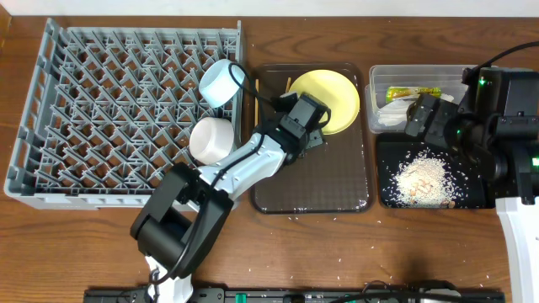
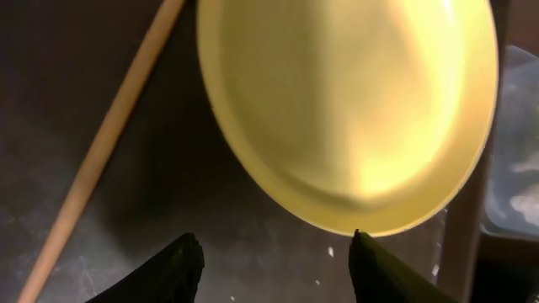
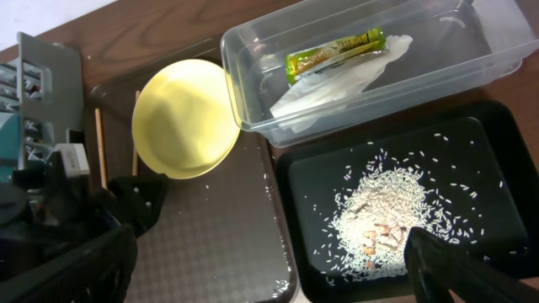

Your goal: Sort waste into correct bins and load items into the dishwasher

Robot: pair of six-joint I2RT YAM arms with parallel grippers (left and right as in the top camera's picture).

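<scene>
Overhead view, yellow plate (image 1: 327, 99): it is seen lying in the back right part of the dark brown serving tray (image 1: 337, 185), with its right edge just beside the clear tub (image 1: 375, 76).
Left tool (image 2: 274, 261): it is held low over the serving tray at the plate's rim, with its fingers spread and nothing caught between them. One fingertip (image 2: 370, 269) appears to meet the rim, but contact cannot be confirmed.
Chopsticks: one thin wooden chopstick (image 2: 101, 151) is seen lying on the serving tray, left of the plate. A second is made out only faintly in the right wrist view.
Clear tub contents: a yellow-green snack wrapper (image 1: 413, 93) and a crumpled white napkin (image 1: 387, 114) are held inside, touching each other.
Black tray (image 1: 387, 198): it is placed just in front of the tub, and a heap of rice scraps (image 1: 421, 178) is spread inside it.
Right tool (image 1: 417, 122): it is held above the border between the tub and the black tray, with its fingers set wide apart and nothing gripped.
Dish rack (image 1: 101, 109): it is set at the left of the tabletop (image 1: 421, 252). A light blue bowl (image 1: 221, 81) and a white bowl (image 1: 210, 139) are propped on their sides among the pegs at its right edge.
</scene>
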